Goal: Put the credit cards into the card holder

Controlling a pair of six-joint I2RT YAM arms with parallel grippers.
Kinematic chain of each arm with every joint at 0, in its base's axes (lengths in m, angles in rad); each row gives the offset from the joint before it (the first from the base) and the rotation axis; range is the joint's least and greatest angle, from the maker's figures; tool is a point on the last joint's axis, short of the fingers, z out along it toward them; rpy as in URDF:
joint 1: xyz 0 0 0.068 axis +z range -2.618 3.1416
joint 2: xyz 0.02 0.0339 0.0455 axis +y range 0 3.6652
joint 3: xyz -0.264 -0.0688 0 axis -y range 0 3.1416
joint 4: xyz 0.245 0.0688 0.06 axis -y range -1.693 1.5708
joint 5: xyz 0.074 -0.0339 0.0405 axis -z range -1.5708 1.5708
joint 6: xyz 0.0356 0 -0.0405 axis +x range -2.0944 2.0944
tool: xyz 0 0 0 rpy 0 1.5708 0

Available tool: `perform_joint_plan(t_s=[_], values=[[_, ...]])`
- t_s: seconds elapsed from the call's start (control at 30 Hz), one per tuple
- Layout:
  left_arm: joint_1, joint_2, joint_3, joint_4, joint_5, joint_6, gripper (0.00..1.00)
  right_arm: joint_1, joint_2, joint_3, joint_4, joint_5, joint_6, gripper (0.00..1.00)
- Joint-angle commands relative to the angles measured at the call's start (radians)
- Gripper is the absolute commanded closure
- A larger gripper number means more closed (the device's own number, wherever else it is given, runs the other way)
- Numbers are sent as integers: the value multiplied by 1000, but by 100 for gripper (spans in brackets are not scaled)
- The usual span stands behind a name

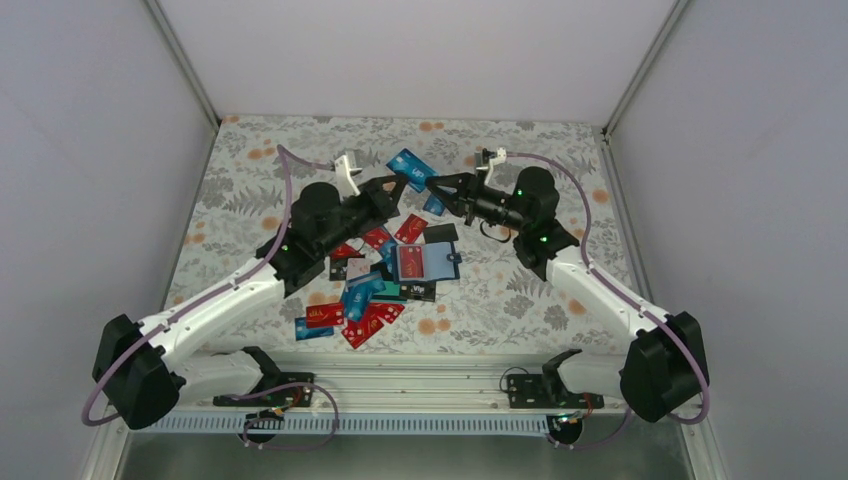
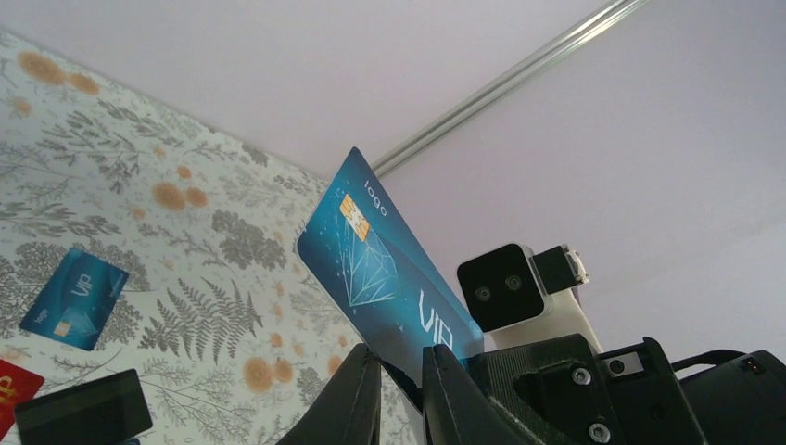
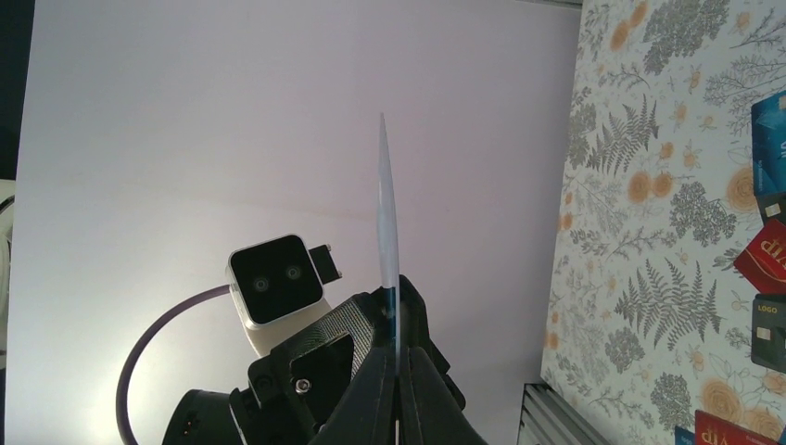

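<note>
Poking up, blue card [image 2: 380, 269] sits between both arms' jaws.

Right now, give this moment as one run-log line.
phase: handover | left gripper: part open around blue VIP card | right gripper: shut on same card | card holder: open

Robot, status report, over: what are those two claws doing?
Left gripper part open around, and right gripper shut on, one blue VIP card, held above the table. Card holder lies below among loose cards. Nothing blocking it.
</note>
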Motion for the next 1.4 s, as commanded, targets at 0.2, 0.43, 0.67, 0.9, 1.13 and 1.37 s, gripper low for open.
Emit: perform_joint_plan(t_s=[0.2,0.43,0.67,0.9,1.13,1.37], values=[[8,47,40,82,51,-11,86,-2,-27,-16,39,-41,-13,96],[19,62,43,92,70,-25,78,-3,-29,-15,42,-42,-21,96],[26,68,36,107,78,-38,90,-2,-28,-19,43,-45,-24,96],[33,77,29,105,87,-48,98,-2,-22,-22,-4,-52,-64,96],[44,103,96,-180,64,95,98,-43,-13,33,-381,14,-427,42],[60,109,-67,-181,176,232,98,-137,-43,-75,-562,121,-726,43]])
